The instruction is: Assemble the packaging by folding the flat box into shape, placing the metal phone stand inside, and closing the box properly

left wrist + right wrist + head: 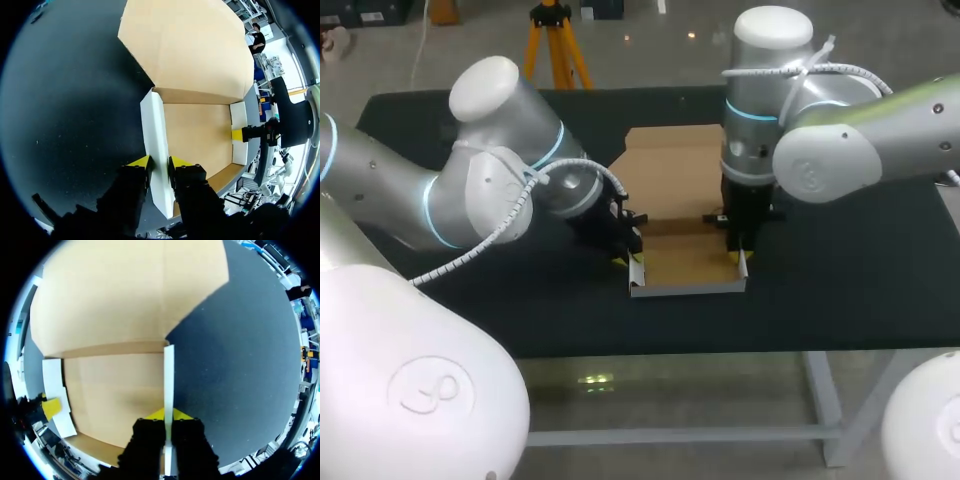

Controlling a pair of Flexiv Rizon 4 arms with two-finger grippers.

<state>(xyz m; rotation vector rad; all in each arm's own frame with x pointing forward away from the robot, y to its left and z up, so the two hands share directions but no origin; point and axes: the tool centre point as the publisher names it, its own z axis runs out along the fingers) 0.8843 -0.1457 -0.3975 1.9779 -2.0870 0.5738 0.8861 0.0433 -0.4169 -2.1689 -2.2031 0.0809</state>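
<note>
- Two arms, one carton: the left gripper [158, 163] is closing on the left side wall [155, 125] of the cardboard box [688, 268], the white panel standing upright between its fingers. The right gripper [169, 416] pinches the right side wall [169, 375].
- The box sits half-formed on the dark table [840, 290]. Its floor spans the gap between the two pairs of fingers, and its lid panel [670, 170] lies flat ahead of them.
- Likely risk: letting go of either wall could let it spring back flat, since nothing visible locks it.
- Likely risk: uneven pulling by the two arms could skew the light carton, drag it across the table or crease a wall off its fold line.
- Likely risk: squeezing too hard could crush the thin card.
- Count: one box, two raised side walls, one lid panel, two grippers. No metal phone stand is in view.
</note>
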